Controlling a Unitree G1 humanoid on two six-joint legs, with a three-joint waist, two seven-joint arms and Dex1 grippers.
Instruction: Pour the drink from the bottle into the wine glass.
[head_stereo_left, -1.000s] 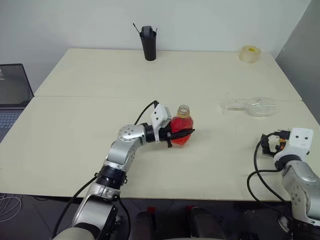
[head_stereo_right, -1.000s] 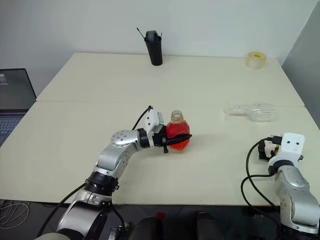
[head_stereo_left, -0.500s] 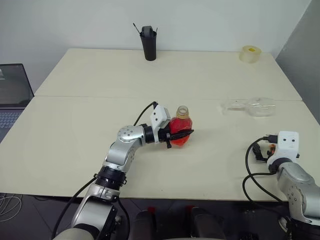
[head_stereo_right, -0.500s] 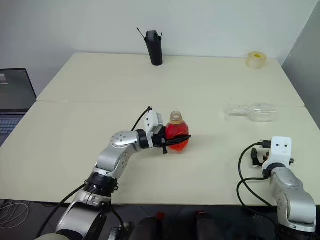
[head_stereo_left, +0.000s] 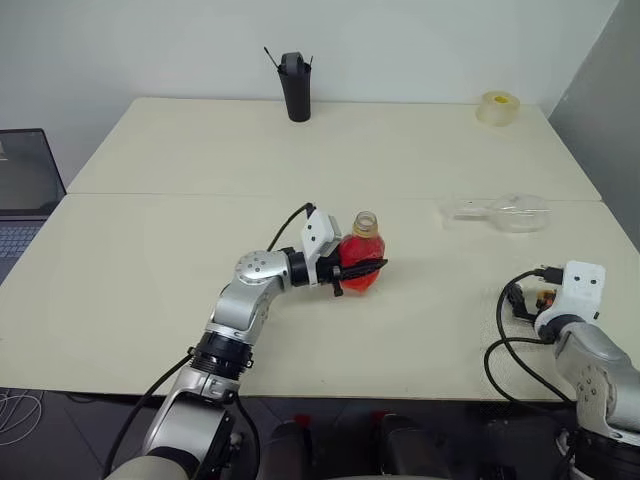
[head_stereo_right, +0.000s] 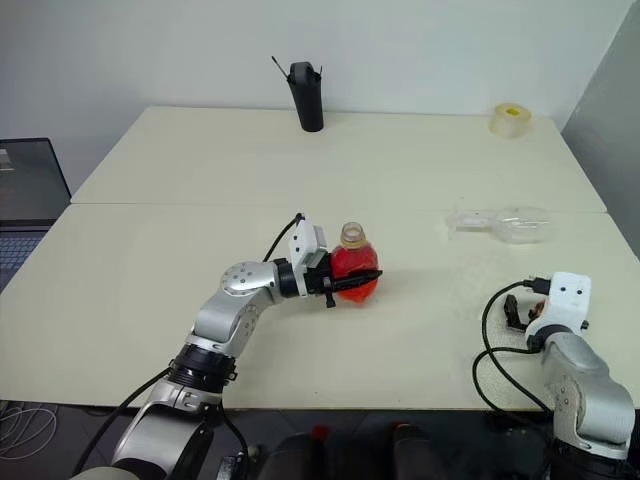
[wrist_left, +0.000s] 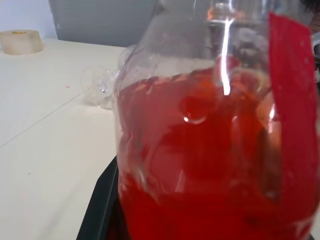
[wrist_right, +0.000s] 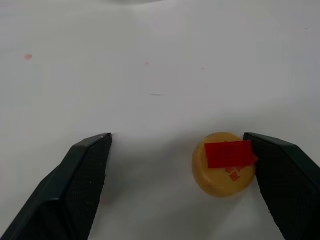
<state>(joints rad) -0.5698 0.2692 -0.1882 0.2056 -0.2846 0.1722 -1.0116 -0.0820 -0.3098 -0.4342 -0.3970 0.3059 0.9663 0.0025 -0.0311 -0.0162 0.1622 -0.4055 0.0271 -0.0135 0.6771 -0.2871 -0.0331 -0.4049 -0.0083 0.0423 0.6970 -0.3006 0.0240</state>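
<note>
Left gripper (head_stereo_left: 362, 268) is clamped round the bottle (head_stereo_left: 362, 262), holding it upright just above mid-table with its neck open and uncapped, the drink (wrist_left: 200, 165) filling the round belly up to the shoulder. Over on the right, the glass (head_stereo_left: 505, 212) is down on its side, well apart from the bottle, foot pointing toward the bottle and bowl toward the table's right edge. Nothing lies between bottle and glass, just bare table (head_stereo_left: 200, 230). Right gripper (wrist_right: 180, 170) sits low near the front right corner, fingers spread wide and holding nothing; the yellow cap (wrist_right: 224, 163) with its red sticker lies on the table between them, right beside one finger, though whether it touches is hard to tell. A few faint pink spots dot the tabletop in the right wrist view. Back along the far edge, a tall black cup (head_stereo_left: 294, 88) stands upright, and a roll of tape (head_stereo_left: 498, 107) lies flat toward the far right corner. A laptop (head_stereo_left: 25, 195) sits off the table's left side.
</note>
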